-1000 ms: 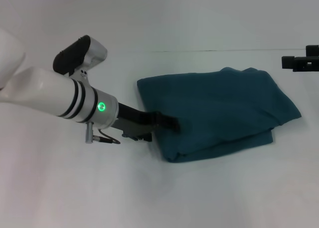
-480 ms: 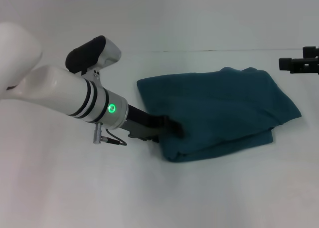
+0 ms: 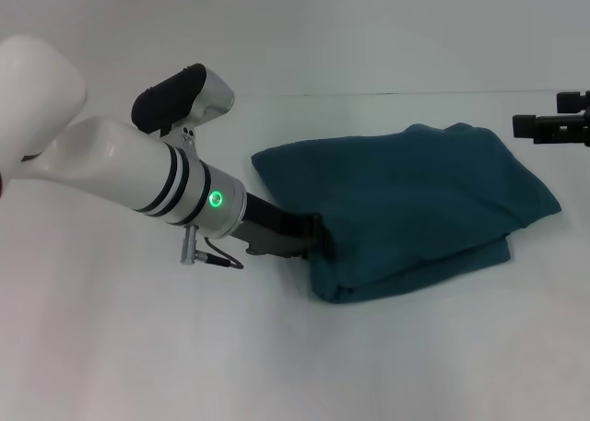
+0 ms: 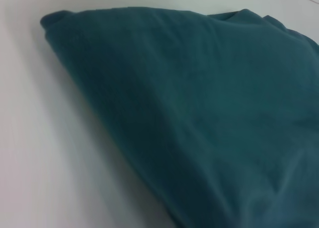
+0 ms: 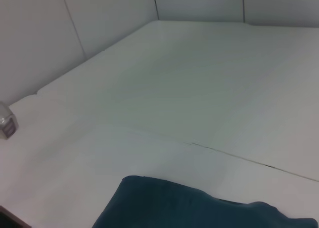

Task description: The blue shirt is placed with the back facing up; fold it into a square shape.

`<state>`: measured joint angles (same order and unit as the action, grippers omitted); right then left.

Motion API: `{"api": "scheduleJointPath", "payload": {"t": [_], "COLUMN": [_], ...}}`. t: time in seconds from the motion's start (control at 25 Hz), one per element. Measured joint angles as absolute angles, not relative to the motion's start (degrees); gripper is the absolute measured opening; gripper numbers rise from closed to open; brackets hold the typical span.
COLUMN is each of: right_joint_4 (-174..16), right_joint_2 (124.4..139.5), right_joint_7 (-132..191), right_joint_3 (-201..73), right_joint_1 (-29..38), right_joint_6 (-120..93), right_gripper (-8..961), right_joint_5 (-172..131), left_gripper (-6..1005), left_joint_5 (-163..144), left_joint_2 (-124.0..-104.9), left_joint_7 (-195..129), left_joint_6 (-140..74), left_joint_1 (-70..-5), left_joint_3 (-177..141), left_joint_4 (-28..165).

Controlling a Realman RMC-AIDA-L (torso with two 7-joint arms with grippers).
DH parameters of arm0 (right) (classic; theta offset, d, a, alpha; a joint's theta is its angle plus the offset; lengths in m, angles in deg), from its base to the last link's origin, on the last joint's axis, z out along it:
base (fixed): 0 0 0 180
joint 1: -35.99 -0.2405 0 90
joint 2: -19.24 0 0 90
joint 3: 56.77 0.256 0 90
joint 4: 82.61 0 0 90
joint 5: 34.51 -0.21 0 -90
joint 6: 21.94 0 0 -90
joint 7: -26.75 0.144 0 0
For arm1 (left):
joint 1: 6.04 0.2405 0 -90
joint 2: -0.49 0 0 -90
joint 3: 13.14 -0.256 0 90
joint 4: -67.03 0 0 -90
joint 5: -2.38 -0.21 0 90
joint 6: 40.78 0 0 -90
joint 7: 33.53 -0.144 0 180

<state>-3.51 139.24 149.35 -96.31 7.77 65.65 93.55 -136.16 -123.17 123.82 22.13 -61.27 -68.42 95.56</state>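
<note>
Left end effector (image 3: 318, 237) touches the blue shirt's (image 3: 415, 200) near edge.

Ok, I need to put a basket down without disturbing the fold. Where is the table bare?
The table is bare along the near edge in front of the blue shirt, and across the far strip behind it. It is crowded at the shirt's left edge, where the left tool reaches in; the right tool hovers beyond the far right corner.

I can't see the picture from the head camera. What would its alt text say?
A folded blue shirt lies on a white table. The left gripper reaches into its left edge, while the right gripper hangs apart at the far right.
</note>
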Motion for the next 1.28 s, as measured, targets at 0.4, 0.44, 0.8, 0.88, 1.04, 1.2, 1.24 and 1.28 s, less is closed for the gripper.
{"api": "scheduleJointPath", "payload": {"t": [0.4, 0.44, 0.8, 0.88, 1.04, 1.2, 1.24, 1.28], "right_joint_4": [-5.25, -5.39, -5.62, -5.65, -5.73, -5.77, -5.84, -5.95], "right_joint_2": [139.34, 139.32, 139.40, 139.39, 139.38, 139.38, 139.40, 139.42], "right_joint_7": [148.08, 147.94, 147.94, 148.04, 148.27, 148.62, 148.74, 148.83], "right_joint_3": [-96.47, -96.38, -96.22, -96.35, -96.55, -96.64, -96.67, -96.69], "right_joint_1": [8.62, 8.70, 9.47, 9.55, 9.62, 9.51, 9.45, 9.38], "right_joint_6": [65.31, 65.27, 65.26, 65.27, 65.28, 65.30, 65.30, 65.34], "right_gripper": [945, 945, 944, 944, 944, 944, 944, 945], "right_joint_5": [93.22, 93.10, 92.88, 92.87, 92.85, 92.76, 92.61, 92.42], "left_gripper": [177, 174, 164, 164, 163, 160, 159, 158], "left_joint_5": [-136.06, -136.06, -136.47, -136.59, -136.69, -137.11, -137.13, -137.13], "left_joint_2": [-121.31, -120.72, -116.39, -115.86, -115.16, -114.83, -114.79, -114.76], "left_joint_7": [121.12, 120.99, 119.90, 119.65, 119.51, 118.85, 118.56, 118.19], "left_joint_6": [24.54, 25.03, 30.46, 31.30, 31.99, 32.40, 32.39, 32.35], "left_joint_1": [-61.45, -61.26, -57.13, -55.71, -53.13, -51.60, -51.41, -51.28], "left_joint_3": [-68.38, -68.25, -63.64, -62.30, -60.57, -59.18, -58.80, -58.46], "left_joint_4": [95.73, 95.80, 98.32, 99.28, 100.66, 101.92, 102.10, 102.19]}}
